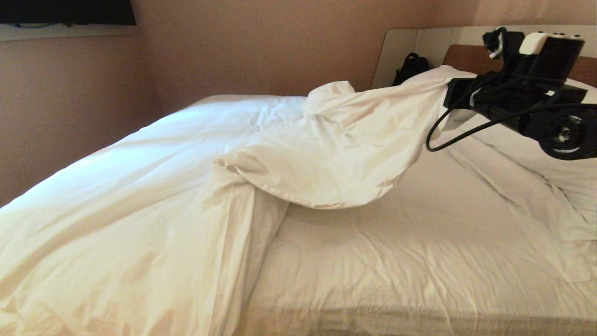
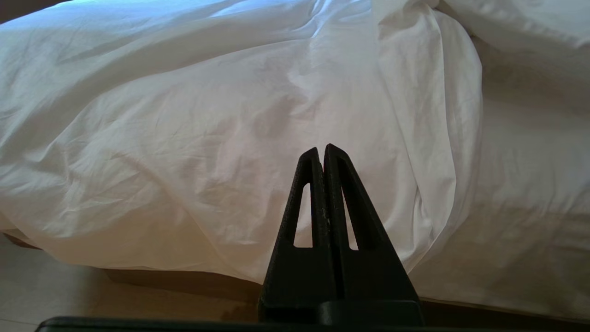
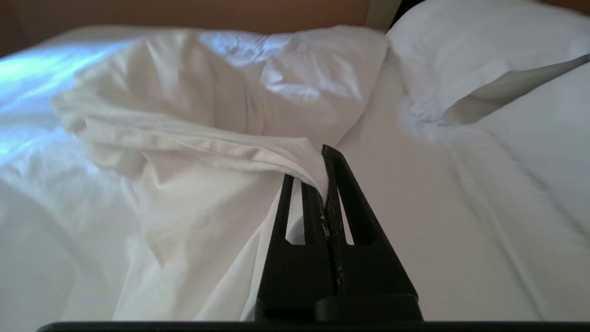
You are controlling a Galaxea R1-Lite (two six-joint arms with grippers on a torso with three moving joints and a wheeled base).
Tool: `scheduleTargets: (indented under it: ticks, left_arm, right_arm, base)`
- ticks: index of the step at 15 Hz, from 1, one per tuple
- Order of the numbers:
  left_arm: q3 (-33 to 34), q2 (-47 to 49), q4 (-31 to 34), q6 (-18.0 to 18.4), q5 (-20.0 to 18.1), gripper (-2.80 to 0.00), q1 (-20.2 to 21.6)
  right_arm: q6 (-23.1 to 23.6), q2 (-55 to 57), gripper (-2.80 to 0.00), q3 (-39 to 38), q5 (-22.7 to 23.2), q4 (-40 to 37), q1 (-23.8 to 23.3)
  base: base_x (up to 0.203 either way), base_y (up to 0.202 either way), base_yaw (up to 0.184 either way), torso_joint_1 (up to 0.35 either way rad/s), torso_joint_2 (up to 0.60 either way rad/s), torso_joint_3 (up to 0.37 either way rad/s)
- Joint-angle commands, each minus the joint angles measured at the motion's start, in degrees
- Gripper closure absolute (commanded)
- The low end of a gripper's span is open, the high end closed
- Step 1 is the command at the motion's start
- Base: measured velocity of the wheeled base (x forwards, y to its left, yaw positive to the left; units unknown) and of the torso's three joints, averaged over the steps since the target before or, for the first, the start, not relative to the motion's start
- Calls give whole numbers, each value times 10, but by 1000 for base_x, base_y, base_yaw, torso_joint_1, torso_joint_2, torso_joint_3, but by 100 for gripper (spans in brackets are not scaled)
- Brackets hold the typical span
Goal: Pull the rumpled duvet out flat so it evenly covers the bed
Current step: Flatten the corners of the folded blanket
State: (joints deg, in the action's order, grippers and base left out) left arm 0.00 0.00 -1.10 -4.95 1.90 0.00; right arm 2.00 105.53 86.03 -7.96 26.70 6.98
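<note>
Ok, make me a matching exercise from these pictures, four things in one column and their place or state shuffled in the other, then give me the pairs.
Things:
1. duvet
2. right end effector
3. left end effector
4. black bag

Place or state:
A. shut on nothing, low by the bed's near edge
B. bunched on the robot's left half of the bed, one corner lifted
C. in the far corner beside the headboard
D. shut on a corner of the duvet, raised toward the pillows

Pairs: 1-B, 2-D, 3-A, 4-C
</note>
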Motion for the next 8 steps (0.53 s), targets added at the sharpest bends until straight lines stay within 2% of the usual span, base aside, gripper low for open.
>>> scheduleTargets:
  ticks: [1, 8]
  left_arm:
    - [0, 0, 0, -1, 0, 0, 0]
    - [0, 0, 0, -1, 0, 0, 0]
  right_arm:
    - [-1, -47, 0, -18, -1, 1, -9]
    - [-14, -198, 0, -79, -1, -46, -52]
  base:
    - [0, 0, 0, 0, 0, 0]
    - [0, 0, 0, 0, 0, 0]
